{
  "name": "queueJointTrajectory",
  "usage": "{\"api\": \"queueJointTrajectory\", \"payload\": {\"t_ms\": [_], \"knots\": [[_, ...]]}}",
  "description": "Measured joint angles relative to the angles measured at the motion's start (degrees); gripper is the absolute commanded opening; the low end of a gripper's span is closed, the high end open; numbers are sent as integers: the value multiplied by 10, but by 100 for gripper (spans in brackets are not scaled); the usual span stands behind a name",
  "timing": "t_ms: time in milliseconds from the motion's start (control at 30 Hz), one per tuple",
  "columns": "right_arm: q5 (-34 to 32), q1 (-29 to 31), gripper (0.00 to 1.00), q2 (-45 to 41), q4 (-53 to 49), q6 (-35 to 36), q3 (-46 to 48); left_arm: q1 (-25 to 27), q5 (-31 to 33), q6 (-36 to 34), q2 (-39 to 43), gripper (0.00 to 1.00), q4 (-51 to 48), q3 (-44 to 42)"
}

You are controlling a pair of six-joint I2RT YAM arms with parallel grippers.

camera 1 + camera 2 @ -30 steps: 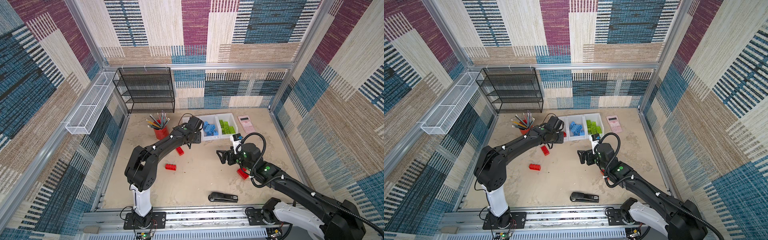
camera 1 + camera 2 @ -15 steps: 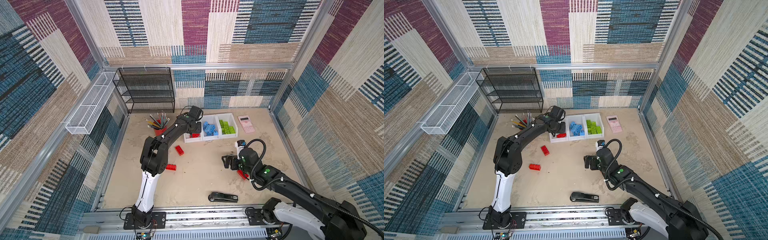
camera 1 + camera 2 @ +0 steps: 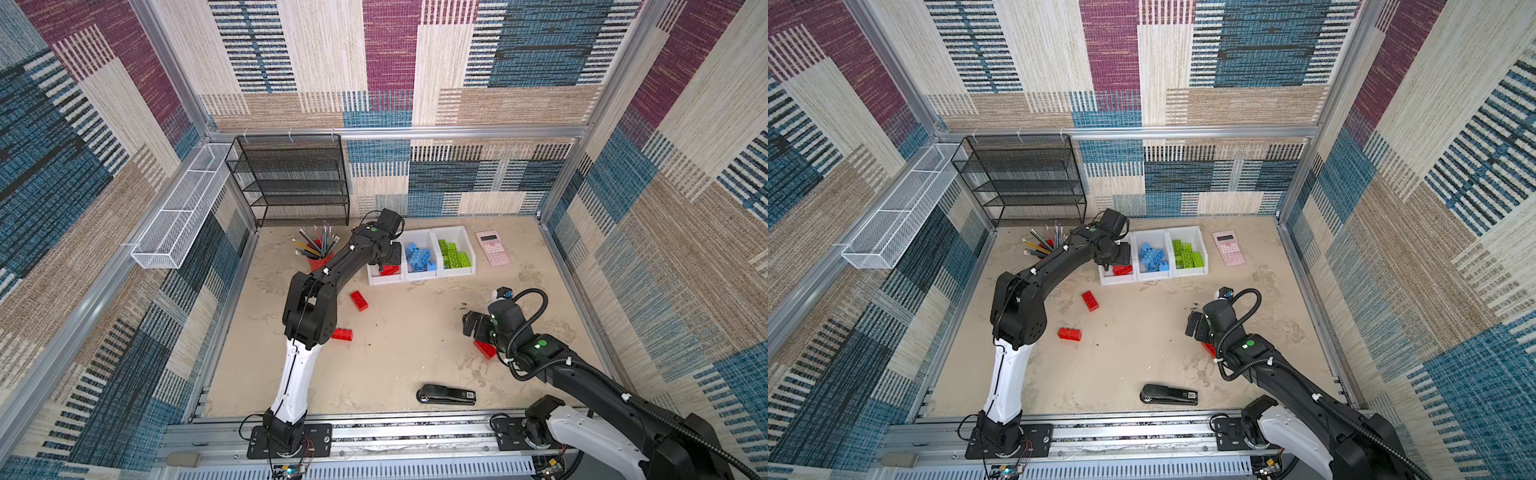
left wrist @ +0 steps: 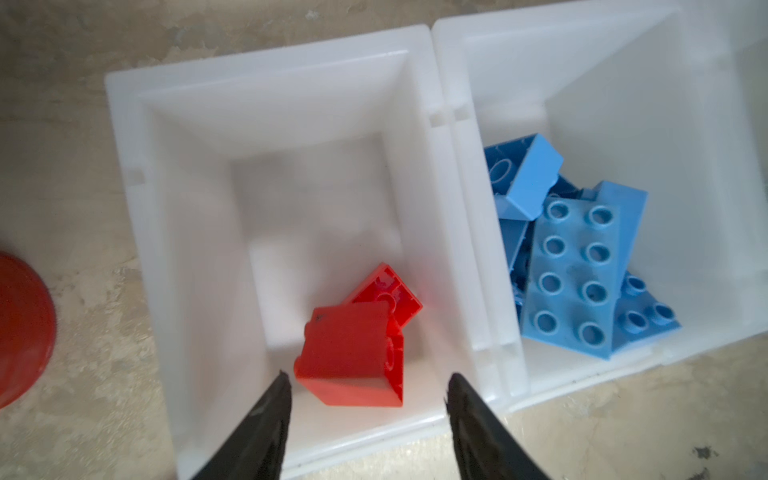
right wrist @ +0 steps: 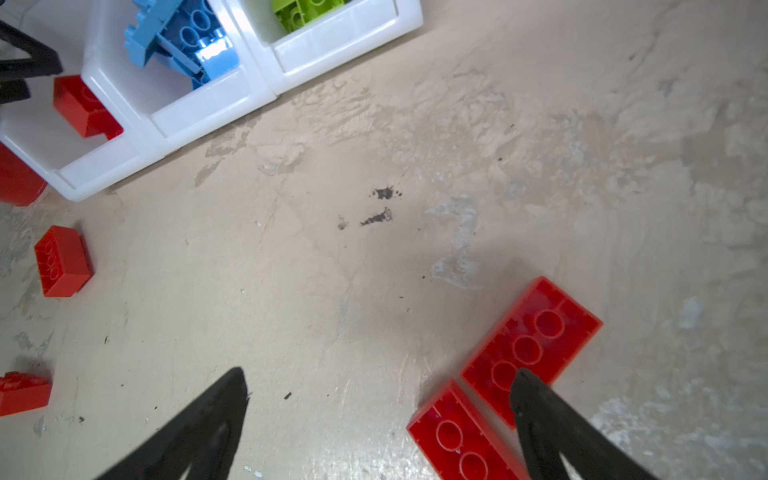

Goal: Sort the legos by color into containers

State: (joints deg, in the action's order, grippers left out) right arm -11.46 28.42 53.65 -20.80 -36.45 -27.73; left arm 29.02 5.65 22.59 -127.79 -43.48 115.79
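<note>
Colour decides where everything sits. In both top views the containers [image 3: 420, 277] stand in a row at 12 o'clock on the table [image 3: 407, 370]. The middle one is heaped with blue legos [image 3: 419, 258] and its 3 o'clock neighbour with green legos [image 3: 455, 258], so the end bin [image 4: 133, 137] at 9 o'clock of the row is evidently meant for red. The left fingers [image 4: 266, 419] hang straight over that bin. They are spread apart with a gap on either side of the red lego [image 4: 351, 353], which lies tilted on the bin's floor, free rather than gripped. Hovering above the opening rather than beside it means a drop lands inside the walls. The right fingers [image 5: 552, 424] are splayed wide and hold nothing. They are poised low at about 4 o'clock over two red legos [image 5: 534, 332] that lie undersides up, side by side on the table, probably to line up the next pick. Two more loose red legos [image 3: 358, 301] lie toward 9 o'clock, so the end bin's share looks far from done.
</note>
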Motion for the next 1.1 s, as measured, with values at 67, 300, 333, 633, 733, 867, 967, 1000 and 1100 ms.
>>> {"api": "queueJointTrajectory", "payload": {"t_ms": [67,300,333,633,733,867,967,1000,1100], "knots": [[-3,-9,100,-10,-2,-11,9,0,1,0,19,63,0,-7],[-38,-25,100,-13,-4,-41,21,3,-15,7,146,62,37,-146],[-43,-29,100,-9,-4,-42,24,6,-18,12,171,62,48,-177],[-36,-64,99,25,37,-56,54,30,-59,59,353,60,133,-411],[-27,-69,92,45,57,-57,55,41,-61,80,396,60,152,-464],[-9,-72,80,71,87,-56,55,57,-65,90,444,60,170,-518],[0,-73,76,95,106,-50,52,68,-64,92,479,60,172,-549],[0,-73,75,103,111,-49,50,70,-64,94,490,59,172,-560],[9,-73,73,125,122,-40,47,71,-60,98,521,59,173,-588]]}}
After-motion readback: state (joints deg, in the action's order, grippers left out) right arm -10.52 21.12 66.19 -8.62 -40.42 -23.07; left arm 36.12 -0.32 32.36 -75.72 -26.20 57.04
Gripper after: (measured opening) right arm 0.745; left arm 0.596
